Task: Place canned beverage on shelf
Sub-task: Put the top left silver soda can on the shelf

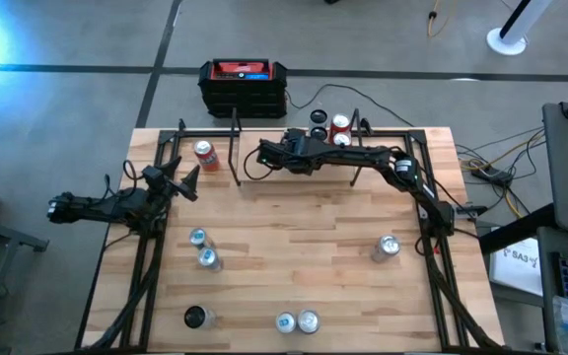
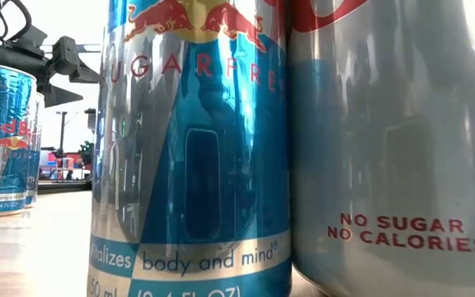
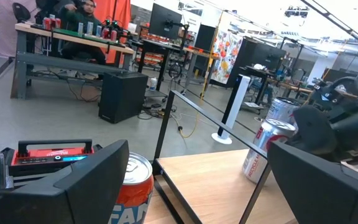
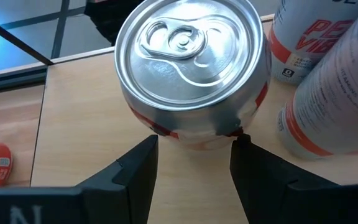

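The shelf (image 1: 254, 140), a light wood board on thin black posts, stands at the table's far edge. Its board also shows in the right wrist view (image 4: 79, 124). A red-and-white can with a silver top (image 4: 191, 68) stands upright on the board among other cans (image 1: 340, 123). My right gripper (image 4: 194, 149) is above the board, its fingertips on either side of this can's lower wall. My left gripper (image 1: 180, 179) is open and empty at the table's left. An orange can (image 1: 204, 153) stands just beyond it and shows between its fingers in the left wrist view (image 3: 132, 186). My right gripper has one fingertip (image 4: 145, 155) at each side of the can's lower wall (image 4: 194, 134), coming from above at a slant. I cannot tell whether the fingers touch the can. The can stands upright on the shelf board.
Tall white cans (image 4: 328, 81) stand close beside the red-and-white can. Several loose cans stand on the table's near half (image 1: 208, 258) (image 1: 387, 247) (image 1: 308, 320); two fill the low view (image 2: 192, 148). A black box with a red top (image 1: 243, 84) sits behind the table.
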Available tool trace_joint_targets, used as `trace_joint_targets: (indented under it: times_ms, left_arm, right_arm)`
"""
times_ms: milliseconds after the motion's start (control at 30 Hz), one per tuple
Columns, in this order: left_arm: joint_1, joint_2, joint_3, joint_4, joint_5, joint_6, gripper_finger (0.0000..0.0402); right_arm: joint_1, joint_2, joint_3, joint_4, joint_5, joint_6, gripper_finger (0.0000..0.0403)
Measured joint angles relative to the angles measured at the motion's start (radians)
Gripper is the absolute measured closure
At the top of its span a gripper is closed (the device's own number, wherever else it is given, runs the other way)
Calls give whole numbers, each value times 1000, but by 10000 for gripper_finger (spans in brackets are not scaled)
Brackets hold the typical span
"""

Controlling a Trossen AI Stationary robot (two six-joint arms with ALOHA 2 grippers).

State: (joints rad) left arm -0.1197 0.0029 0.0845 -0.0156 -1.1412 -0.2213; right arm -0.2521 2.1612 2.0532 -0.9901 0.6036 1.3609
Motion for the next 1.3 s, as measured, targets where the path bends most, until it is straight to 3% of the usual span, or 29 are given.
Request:
trace_joint_targets:
  times_ms: [1300]
  left_arm:
    - [0, 0, 0, 0, 0, 0, 33]
  right_arm:
    - [-45, 0, -3, 46, -2, 35, 223]
